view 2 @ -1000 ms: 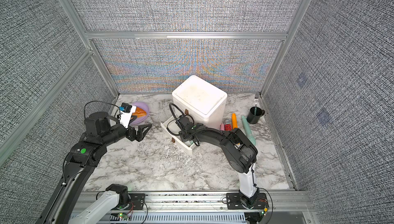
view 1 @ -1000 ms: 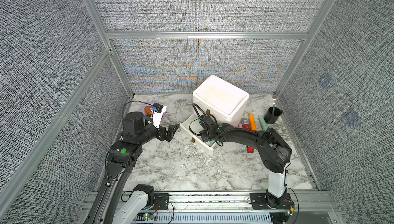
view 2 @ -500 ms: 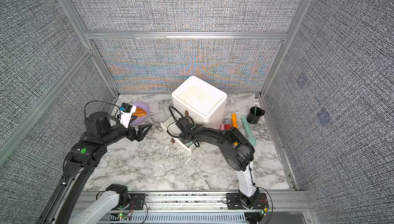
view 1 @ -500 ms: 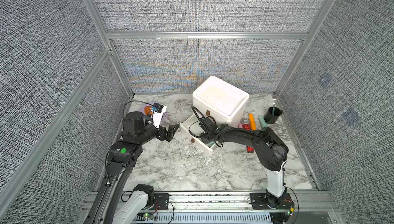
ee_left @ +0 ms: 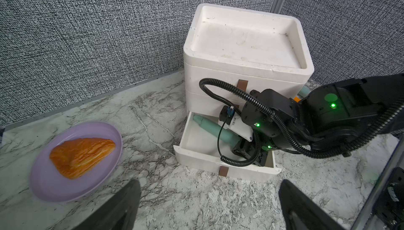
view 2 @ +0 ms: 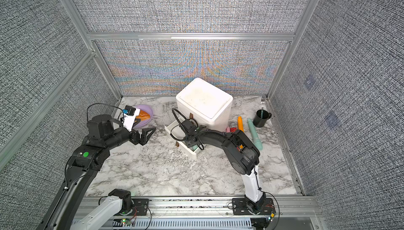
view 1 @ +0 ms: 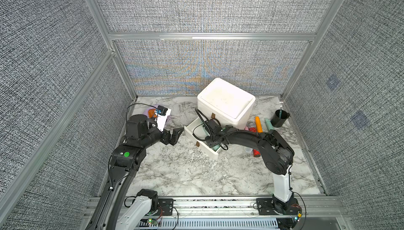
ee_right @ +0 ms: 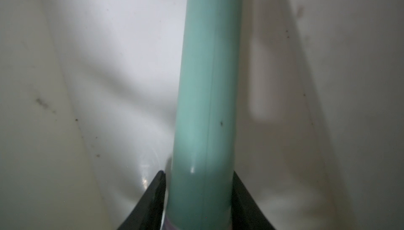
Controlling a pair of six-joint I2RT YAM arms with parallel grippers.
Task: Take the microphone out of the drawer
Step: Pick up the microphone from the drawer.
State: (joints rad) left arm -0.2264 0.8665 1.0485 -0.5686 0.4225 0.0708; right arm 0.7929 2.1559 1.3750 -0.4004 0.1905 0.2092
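Both top views: the open drawer (view 1: 190, 128) sits centre frame at the foot of the white cabinet (view 1: 225, 99). The right arm (view 1: 247, 137) bends down into it and its wrist hides the tip, so only a sliver of the teal microphone (view 1: 216, 147) shows at the drawer's lower-right corner. Centre-left, just beside the drawer, the left claw (view 1: 177, 136) hangs with jaws spread wide, holding nothing. Right of the cabinet an orange stick (view 2: 240, 123) and a teal stick (view 2: 253, 133) lie on the table (view 2: 153, 169), out of play. Left wrist view: the microphone (ee_left: 209, 128) lies slantwise on the drawer floor, far end in the back corner close under the cabinet body. Risk: a straight-up lift would likely knock that end against the closed drawer above and twist it loose. The black cable (ee_left: 218, 91) loops in front of the cabinet and dips inside the drawer front. It could hook the brown pull tab (ee_left: 223, 171) or drag the light drawer on the way out. The plate (ee_left: 43, 187) with pastry (ee_left: 80, 156) is well apart, no issue. Right wrist view: the right claw (ee_right: 197, 174) straddles the microphone's shaft, fingers right up at both sides. Firmly clamped or not, cannot tell. The hold looks near one end, so the long smooth shaft could sag, pivot or slide out. A loose pinch would drop it back in the drawer.
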